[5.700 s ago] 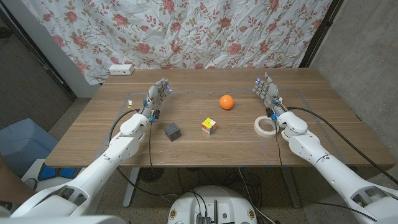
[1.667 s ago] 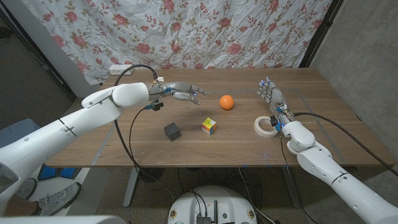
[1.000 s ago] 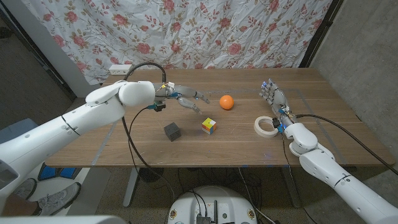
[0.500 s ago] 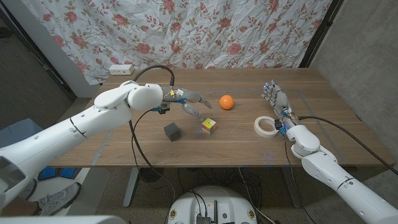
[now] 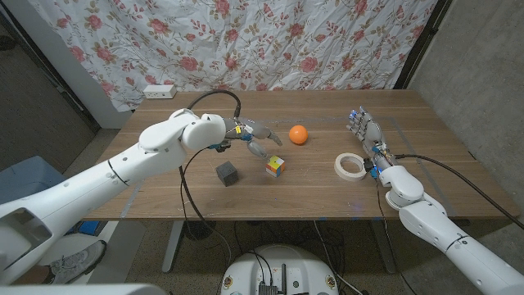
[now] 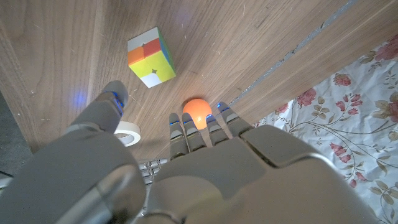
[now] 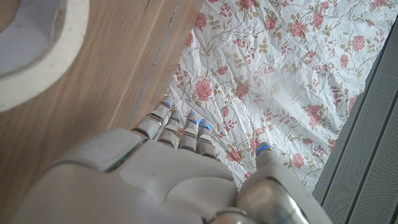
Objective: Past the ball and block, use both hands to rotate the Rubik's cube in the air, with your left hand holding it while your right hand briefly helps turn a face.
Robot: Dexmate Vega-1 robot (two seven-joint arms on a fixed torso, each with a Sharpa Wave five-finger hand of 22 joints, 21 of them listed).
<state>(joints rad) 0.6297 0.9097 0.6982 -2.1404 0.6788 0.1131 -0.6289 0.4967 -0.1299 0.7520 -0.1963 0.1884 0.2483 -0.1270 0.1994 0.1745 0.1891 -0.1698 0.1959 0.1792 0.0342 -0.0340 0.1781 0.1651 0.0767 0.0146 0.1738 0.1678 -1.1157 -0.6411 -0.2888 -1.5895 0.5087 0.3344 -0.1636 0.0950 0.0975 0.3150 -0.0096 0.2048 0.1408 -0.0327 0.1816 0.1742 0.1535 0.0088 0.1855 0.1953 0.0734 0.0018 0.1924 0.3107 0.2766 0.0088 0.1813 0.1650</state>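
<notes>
The Rubik's cube (image 5: 275,165) sits on the table near its middle, also seen as the cube (image 6: 151,56) in the left wrist view. My left hand (image 5: 255,137) hovers just above and behind it, fingers spread, holding nothing, not touching the cube. An orange ball (image 5: 299,134) lies behind and to the right of the cube, seen again as the ball (image 6: 196,112) past my fingers. A dark block (image 5: 227,172) stands left of the cube. My right hand (image 5: 366,129) stands at the table's right side with fingers apart and nothing in it.
A roll of white tape (image 5: 350,166) lies by my right wrist, also seen as the tape (image 7: 28,50) close up. A white power strip (image 5: 160,92) rests at the far left corner. A flowered cloth (image 5: 246,41) hangs behind the table.
My left arm has swung in from the table's left side toward the middle, bringing the hand down close over the cube. The right hand has barely moved.
</notes>
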